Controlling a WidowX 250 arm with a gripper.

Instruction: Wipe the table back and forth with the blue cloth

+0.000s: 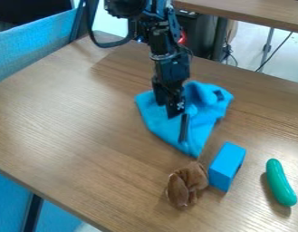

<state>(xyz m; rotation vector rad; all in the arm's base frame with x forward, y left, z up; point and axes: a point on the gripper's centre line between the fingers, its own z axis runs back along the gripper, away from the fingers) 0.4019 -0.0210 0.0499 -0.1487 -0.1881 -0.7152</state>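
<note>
Black fingers (184,128), spread apart at the end of the arm (169,65) I run from a distance, hang over a rumpled blue cloth (202,122) near the upper middle of the camera view. The cloth lies directly beneath them, with blue fabric visible between the tips; I cannot tell whether either tip touches it. From a broad, bunched side at the upper right, where the fabric heaps beside the fingers, the cloth narrows to a corner at the bottom of the view's middle, and its long axis runs down toward that corner. Just beyond the corner sits a blue block (223,169), its length slanting from upper right to lower left. A crumpled brown bundle (182,186) lies close against the block's left side, though I cannot make out whether they touch. Farther right, apart from the others, a curved green toy (279,182) rests lengthwise on the wood-grained table (78,120).
</note>
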